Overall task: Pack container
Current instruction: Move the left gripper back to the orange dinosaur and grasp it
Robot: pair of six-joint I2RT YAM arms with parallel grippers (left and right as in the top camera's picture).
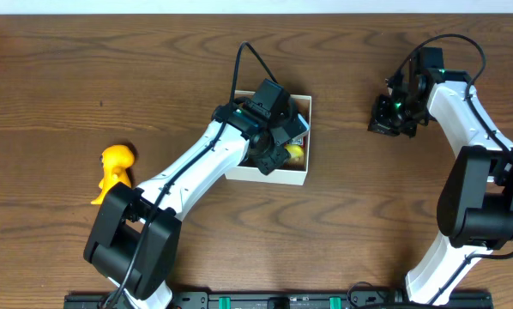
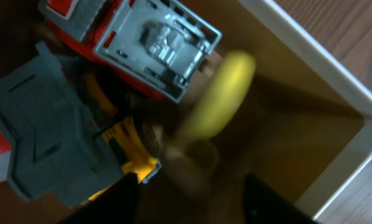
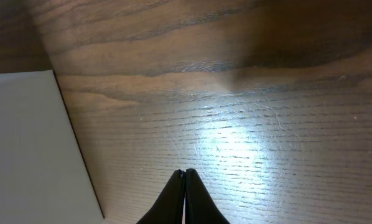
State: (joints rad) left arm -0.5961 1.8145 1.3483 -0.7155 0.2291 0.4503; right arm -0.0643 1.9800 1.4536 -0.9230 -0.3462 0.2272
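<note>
The container (image 1: 280,178), a white box with a brown inside, sits mid-table. My left gripper (image 1: 274,148) reaches down into it. In the left wrist view its dark fingers (image 2: 120,200) stand apart, open, with nothing gripped between them. Ahead of them in the container (image 2: 338,177) lie a red and grey toy vehicle (image 2: 152,46), a yellow toy car (image 2: 133,152) and a blurred yellow oblong piece (image 2: 220,93). My right gripper (image 1: 382,120) hovers low over bare wood to the right of the box. Its tips (image 3: 185,177) are pressed together and empty.
A yellow toy figure (image 1: 113,170) lies on the table at the left, apart from the box. A grey block (image 2: 43,130) fills the left of the left wrist view. A flat white face (image 3: 24,149) shows at the left of the right wrist view.
</note>
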